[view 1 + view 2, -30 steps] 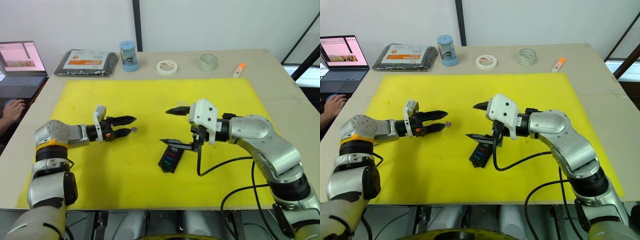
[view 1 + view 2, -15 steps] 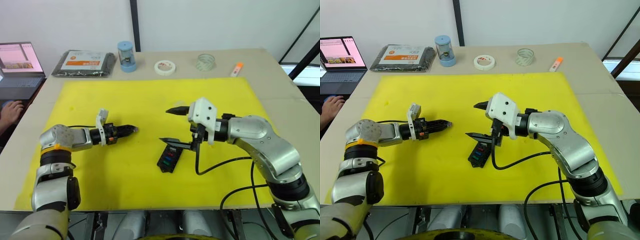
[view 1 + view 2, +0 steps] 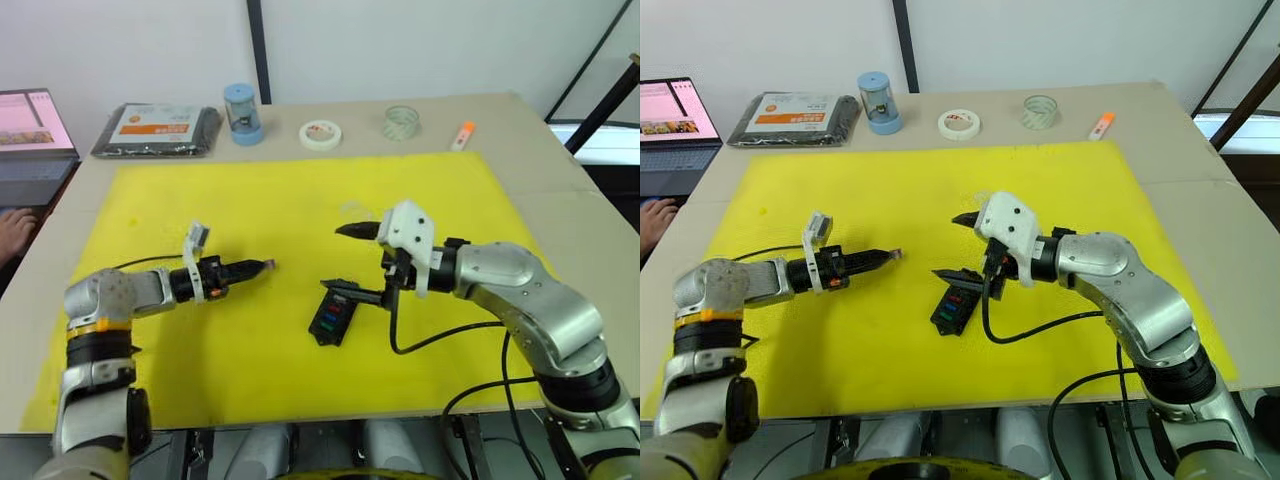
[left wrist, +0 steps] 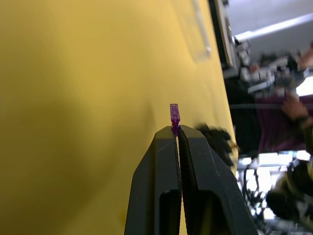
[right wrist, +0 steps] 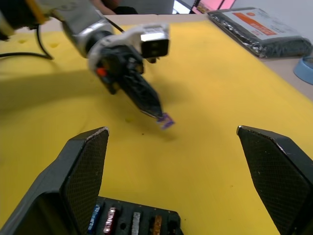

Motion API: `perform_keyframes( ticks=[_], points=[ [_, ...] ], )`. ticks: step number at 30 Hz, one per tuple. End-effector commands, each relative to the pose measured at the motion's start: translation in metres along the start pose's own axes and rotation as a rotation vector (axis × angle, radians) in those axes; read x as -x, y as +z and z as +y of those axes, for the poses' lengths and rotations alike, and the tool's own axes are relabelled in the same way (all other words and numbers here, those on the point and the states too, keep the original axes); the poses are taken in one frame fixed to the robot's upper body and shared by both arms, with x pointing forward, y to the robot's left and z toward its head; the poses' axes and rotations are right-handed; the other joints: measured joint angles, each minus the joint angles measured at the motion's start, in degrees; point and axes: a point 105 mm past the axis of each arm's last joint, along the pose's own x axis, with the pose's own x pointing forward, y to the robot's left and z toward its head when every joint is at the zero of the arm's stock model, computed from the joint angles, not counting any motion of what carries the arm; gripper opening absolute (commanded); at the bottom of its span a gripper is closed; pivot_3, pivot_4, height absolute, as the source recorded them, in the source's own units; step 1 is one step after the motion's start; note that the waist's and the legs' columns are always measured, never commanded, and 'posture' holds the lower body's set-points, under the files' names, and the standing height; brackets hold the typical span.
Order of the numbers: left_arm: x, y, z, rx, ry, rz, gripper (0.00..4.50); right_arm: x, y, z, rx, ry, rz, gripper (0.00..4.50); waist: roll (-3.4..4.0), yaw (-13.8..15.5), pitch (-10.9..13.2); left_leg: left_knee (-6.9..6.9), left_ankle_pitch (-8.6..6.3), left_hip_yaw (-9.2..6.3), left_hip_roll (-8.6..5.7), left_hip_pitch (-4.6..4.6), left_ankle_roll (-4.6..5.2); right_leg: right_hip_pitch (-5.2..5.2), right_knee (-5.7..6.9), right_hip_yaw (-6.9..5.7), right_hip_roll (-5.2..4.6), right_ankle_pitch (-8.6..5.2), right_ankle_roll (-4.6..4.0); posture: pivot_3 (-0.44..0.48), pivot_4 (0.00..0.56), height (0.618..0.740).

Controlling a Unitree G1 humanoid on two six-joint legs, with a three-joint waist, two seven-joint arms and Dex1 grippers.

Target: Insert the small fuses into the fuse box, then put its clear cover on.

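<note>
Fingers of the left gripper (image 4: pixel 177 131) are clamped on a purple fuse (image 4: pixel 174 115), held above the yellow mat (image 3: pixel 280 200), its long axis pointing toward the fuse box (image 3: pixel 333 317). Right gripper (image 3: pixel 348 259) fingers are spread wide over the box. Several fuses are seated; this one and the cover remain.

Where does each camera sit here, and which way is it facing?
Head stereo pair: looks forward and down on the yellow mat, both arms, fuse box.
Left wrist: looks along the left gripper, shut on a purple fuse.
Right wrist: looks between the right gripper's open fingers, over the fuse box, at the left gripper.
Shared by all: the purple fuse.
</note>
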Motion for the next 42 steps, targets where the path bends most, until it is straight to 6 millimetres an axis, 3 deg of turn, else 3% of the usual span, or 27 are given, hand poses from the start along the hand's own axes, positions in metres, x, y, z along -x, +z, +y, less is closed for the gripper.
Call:
perform_keyframes(
  ticks=[1,2,6,9,11,14,17,22,26,33,42],
  points=[
    [0.0,0.017,-0.043,-0.278,-0.088,-0.01,0.01,0.007,0.017,-0.004,0.012,-0.003,-0.038,4.5,0.0,0.18,0.0,0.0,0.0,0.0,0.0,0.01,0.0,0.03,-0.02,-0.01,-0.01,0.0,0.0,0.0,0.15,0.74],
    [-0.001,0.016,-0.046,-0.302,-0.089,-0.007,0.01,0.008,0.017,-0.004,0.008,-0.002,-0.035,4.5,0.0,0.17,0.0,-0.01,0.0,0.01,-0.01,0.04,0.0,0.06,-0.03,-0.01,-0.02,0.0,0.0,0.0,0.15,0.74],
    [-0.016,0.025,-0.078,-0.872,-0.119,-0.064,0.01,0.013,0.017,-0.009,0.003,0.055,0.017,4.5,0.03,0.16,0.02,-0.03,-0.01,0.05,-0.01,0.05,0.02,0.08,-0.09,-0.01,-0.03,0.0,0.0,0.0,0.15,0.74],
    [-0.024,0.027,-0.084,-1.06,-0.136,-0.078,0.01,0.016,0.019,-0.017,0.03,0.06,0.037,4.5,0.03,0.32,0.02,-0.03,-0.01,0.11,0.0,0.04,0.02,0.09,-0.14,-0.01,-0.03,0.01,-0.02,0.0,0.15,0.74],
    [-0.025,0.031,-0.086,-1.113,-0.147,-0.087,0.01,0.017,0.02,-0.02,0.062,0.067,0.052,4.5,0.04,0.24,0.03,-0.04,-0.02,0.12,0.02,0.05,0.02,0.09,-0.14,-0.01,-0.01,0.01,-0.02,0.0,0.15,0.74],
    [-0.024,0.028,-0.09,-1.185,-0.192,-0.046,0.0,0.021,0.021,-0.018,0.077,0.117,0.067,3.84,0.03,0.18,0.03,-0.05,-0.03,0.11,0.04,0.02,0.04,0.06,-0.14,-0.02,0.01,0.01,-0.02,0.0,0.15,0.74],
    [-0.025,0.024,-0.096,-1.276,-0.248,-0.016,0.0,0.02,0.025,-0.025,0.124,0.082,0.069,2.92,0.04,0.13,0.04,-0.03,-0.05,0.12,0.04,0.0,0.08,0.05,-0.15,-0.03,0.0,0.01,-0.02,0.0,0.15,0.74],
    [-0.03,0.017,-0.109,-1.364,-0.328,0.008,0.0,0.016,0.027,-0.023,0.171,0.105,0.063,2.92,0.03,0.16,0.04,-0.02,-0.05,0.11,0.03,0.0,0.08,0.07,-0.15,-0.04,0.0,0.01,-0.01,0.0,0.15,0.74],
    [-0.037,0.021,-0.115,-1.389,-0.352,0.015,0.0,0.015,0.025,-0.022,0.203,0.108,0.081,1.72,0.03,0.29,0.04,-0.01,-0.04,0.11,0.03,-0.01,0.08,0.07,-0.15,-0.05,0.0,0.01,-0.01,0.0,0.15,0.74],
    [-0.04,0.027,-0.117,-1.411,-0.354,0.01,0.0,0.016,0.023,-0.012,0.234,0.129,0.096,1.72,0.03,0.16,0.04,-0.01,-0.04,0.1,0.04,0.01,0.08,0.06,-0.14,-0.11,0.03,0.01,-0.01,0.0,0.15,0.74],
    [-0.038,0.017,-0.114,-1.424,-0.347,0.026,0.0,0.014,0.026,-0.009,0.23,0.122,0.058,1.72,0.03,0.15,0.04,-0.01,-0.04,0.09,0.04,0.01,0.08,0.06,-0.13,-0.11,0.03,0.01,-0.01,0.0,0.15,0.74]
  ],
)
